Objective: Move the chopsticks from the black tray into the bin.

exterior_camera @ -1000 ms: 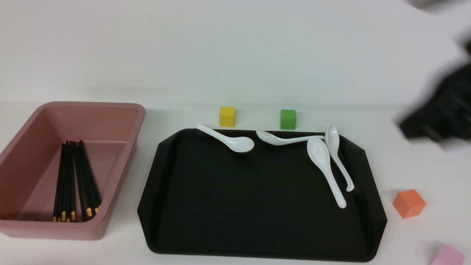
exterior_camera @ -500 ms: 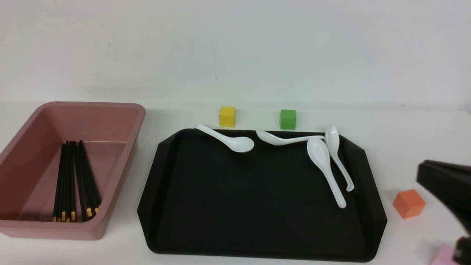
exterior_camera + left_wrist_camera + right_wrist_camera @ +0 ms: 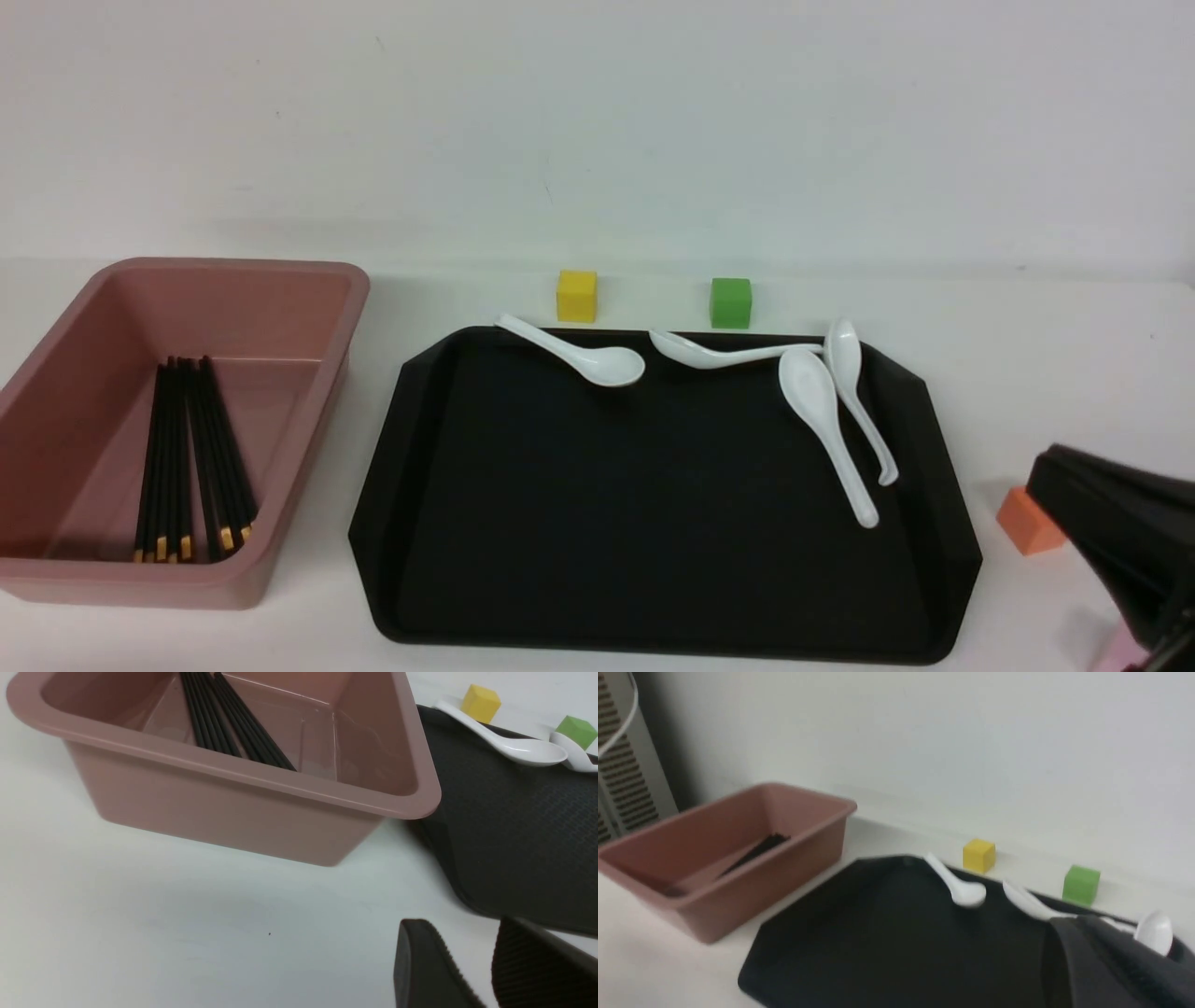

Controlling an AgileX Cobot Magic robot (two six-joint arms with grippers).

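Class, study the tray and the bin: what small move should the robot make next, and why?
Probably just park the shut right hand clear of the black tray and stop. The chopsticks in view all lie in the bin, and the tray holds only white spoons, so nothing seems left to pick.

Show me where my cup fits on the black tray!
The black tray is bare across its middle and near half. White spoons crowd its far edge and right side. The table between bin and tray is free too.
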